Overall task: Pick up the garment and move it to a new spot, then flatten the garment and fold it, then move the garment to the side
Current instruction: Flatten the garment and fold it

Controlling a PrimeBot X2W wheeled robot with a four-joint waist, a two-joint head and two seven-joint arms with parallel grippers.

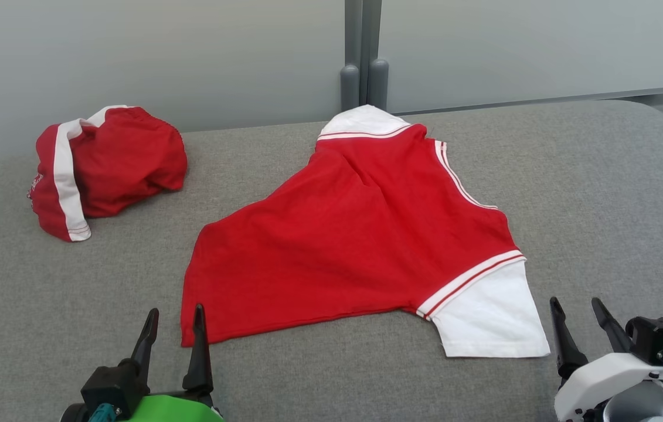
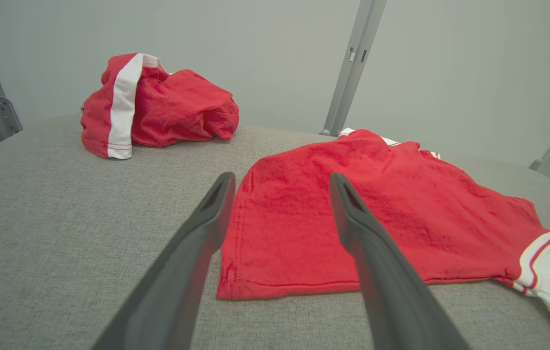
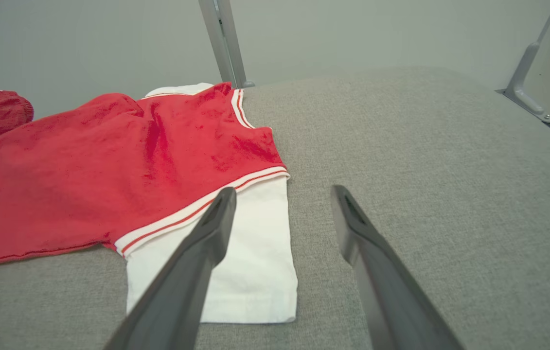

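Note:
A red garment with white sleeves and white-and-red trim lies spread out in the middle of the grey padded table. One white sleeve points toward me at the front right. My left gripper is open at the lower left, its fingertips just short of the garment's front left hem corner. My right gripper is open at the lower right, just right of the white sleeve. Neither gripper touches the garment and nothing is between the fingers. The right wrist view shows the garment from its sleeve end.
A second red piece with a white stripe lies bunched at the table's back left, also in the left wrist view. Grey frosted panels and a metal post stand behind the table. Bare grey padding stretches to the right.

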